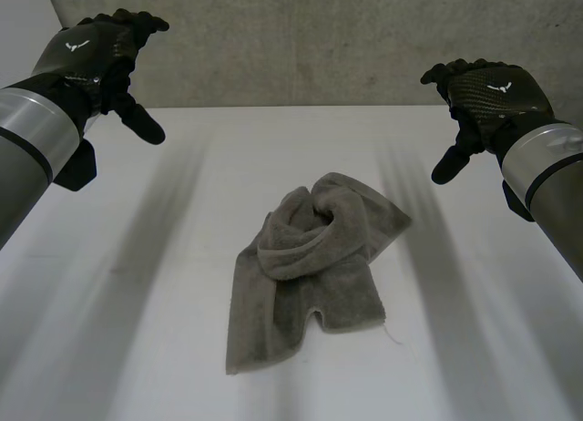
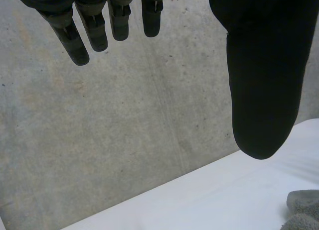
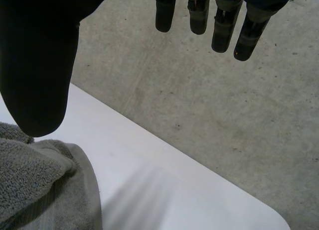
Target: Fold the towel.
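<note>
Grey terry towel (image 1: 301, 275) sits bunched on white table (image 1: 137, 348), fold unstarted; black left hand (image 1: 96, 52) & right hand (image 1: 492, 88) spread, empty, so next prob. flatten it.

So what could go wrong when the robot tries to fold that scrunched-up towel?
The towel lies bunched and twisted on the table, so its corners are hard to find; a hand might grab a lump and fold it crooked. The left hand and right hand hover open, apart from it, so a grab could miss an edge.
</note>
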Motion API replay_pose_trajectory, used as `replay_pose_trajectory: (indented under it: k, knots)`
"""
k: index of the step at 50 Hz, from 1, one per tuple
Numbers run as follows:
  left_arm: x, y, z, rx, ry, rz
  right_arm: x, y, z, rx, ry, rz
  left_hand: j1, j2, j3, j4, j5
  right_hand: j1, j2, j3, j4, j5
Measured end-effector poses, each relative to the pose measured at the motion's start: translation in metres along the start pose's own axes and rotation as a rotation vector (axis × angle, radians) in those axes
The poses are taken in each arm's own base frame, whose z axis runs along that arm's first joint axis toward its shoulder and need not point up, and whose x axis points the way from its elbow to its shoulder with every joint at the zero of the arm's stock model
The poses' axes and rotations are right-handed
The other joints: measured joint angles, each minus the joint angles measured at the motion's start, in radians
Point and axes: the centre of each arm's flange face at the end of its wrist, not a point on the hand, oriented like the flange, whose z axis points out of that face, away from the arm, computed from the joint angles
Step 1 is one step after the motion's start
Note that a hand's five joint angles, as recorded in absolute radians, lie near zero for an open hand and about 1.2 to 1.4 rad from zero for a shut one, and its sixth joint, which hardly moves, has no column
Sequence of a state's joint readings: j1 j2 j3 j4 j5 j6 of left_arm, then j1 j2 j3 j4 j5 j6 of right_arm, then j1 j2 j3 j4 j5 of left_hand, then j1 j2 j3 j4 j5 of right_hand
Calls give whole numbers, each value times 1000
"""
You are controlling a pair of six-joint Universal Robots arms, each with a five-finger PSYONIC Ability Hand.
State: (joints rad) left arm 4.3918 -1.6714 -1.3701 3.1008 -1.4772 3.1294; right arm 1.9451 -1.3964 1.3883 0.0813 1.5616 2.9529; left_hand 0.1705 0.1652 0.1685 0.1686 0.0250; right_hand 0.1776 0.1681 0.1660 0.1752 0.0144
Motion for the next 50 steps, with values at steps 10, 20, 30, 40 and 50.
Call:
replay_pose_trajectory:
  k: [10,20,30,40,50]
  knots:
    - [2,7,2,-22,9,0,-3,2,2,-6,-30,-10,0,0,0,0,0,0,0,0,0,0]
    - [19,42,10,-125,91,-12,-16,27,11,-108,-179,-137,12,21,16,15,0,0,0,0,0,0]
    - [49,128,17,-362,209,-36,-31,64,35,-201,-328,-191,17,23,19,18,0,0,0,0,0,0]
    - [65,191,3,-526,240,-58,-49,98,76,-163,-545,-160,132,137,134,133,98,87,61,64,54,39]
    - [76,210,-1,-470,234,-187,-53,123,116,-100,-581,-267,233,238,235,236,203,238,190,194,185,167]
